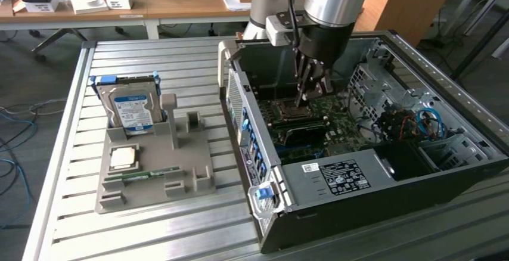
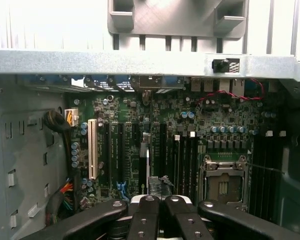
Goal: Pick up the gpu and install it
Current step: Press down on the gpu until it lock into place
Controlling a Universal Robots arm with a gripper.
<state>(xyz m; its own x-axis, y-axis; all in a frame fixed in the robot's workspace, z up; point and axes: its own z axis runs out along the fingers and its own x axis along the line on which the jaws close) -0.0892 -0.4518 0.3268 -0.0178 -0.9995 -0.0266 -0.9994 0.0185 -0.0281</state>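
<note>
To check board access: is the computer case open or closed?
Open. Its side is uncovered: the motherboard lies exposed inside the computer case, and the gripper reaches into it.

one hard drive (image 1: pixel 133 109), one computer case (image 1: pixel 334 180), one memory stick (image 1: pixel 143 176)

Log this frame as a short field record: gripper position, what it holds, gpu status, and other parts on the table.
gripper position: gripper down inside the open computer case, above the motherboard
held item: nothing
gpu status: a thin dark card stands edge-on at the slots; identity uncertain
cpu socket: empty
parts holder: carries hard drive, memory stick
</note>
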